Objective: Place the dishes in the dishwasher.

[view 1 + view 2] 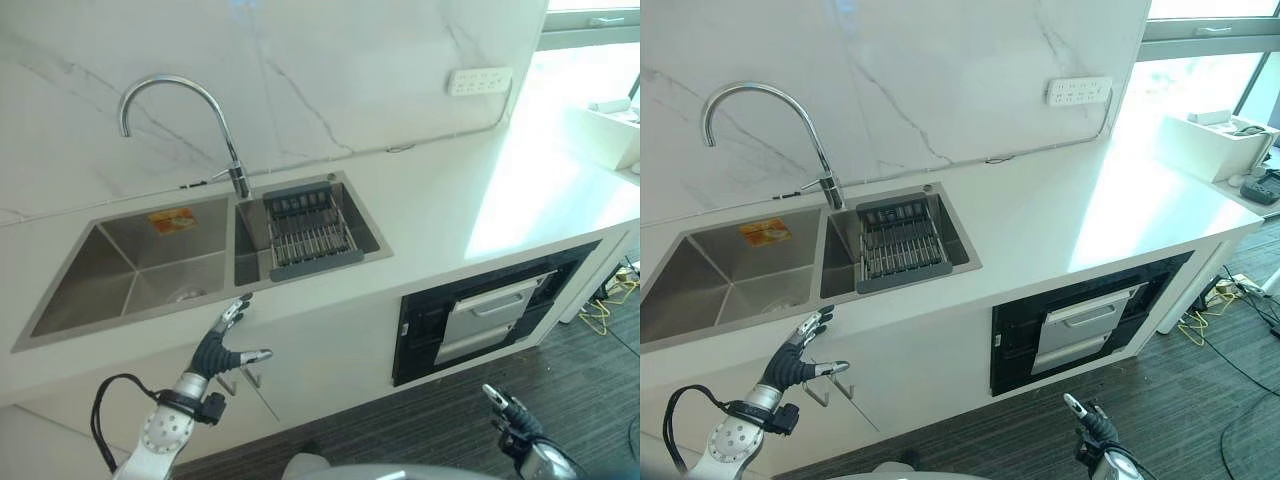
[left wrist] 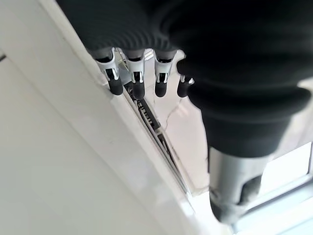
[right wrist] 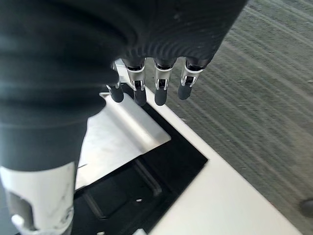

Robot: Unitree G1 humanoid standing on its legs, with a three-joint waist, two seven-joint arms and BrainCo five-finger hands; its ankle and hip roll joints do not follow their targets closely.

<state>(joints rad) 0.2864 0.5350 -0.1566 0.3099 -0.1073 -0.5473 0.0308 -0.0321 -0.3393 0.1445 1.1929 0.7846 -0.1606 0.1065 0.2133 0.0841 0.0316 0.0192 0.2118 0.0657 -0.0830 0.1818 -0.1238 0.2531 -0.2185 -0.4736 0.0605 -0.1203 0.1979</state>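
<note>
A grey wire dish rack (image 1: 310,235) sits in the small right basin of the steel sink (image 1: 130,270); dark slotted parts line its back end, and I cannot make out any dishes in it. The dishwasher (image 1: 490,315) is built in under the counter to the right, its silver front panel (image 3: 117,142) tipped slightly outward in a black frame. My left hand (image 1: 225,345) hovers open in front of the counter edge below the sink, fingers (image 2: 116,81) straight and holding nothing. My right hand (image 1: 510,410) hangs low and open in front of the dishwasher, its fingers (image 3: 161,88) above the floor.
A tall curved faucet (image 1: 190,90) rises behind the sink. A white power strip (image 1: 480,80) is fixed to the marble wall. A white box (image 1: 1215,135) stands at the counter's far right. Cabinet handles (image 1: 240,380) hang below the sink. Yellow cables (image 1: 600,310) lie on the dark floor.
</note>
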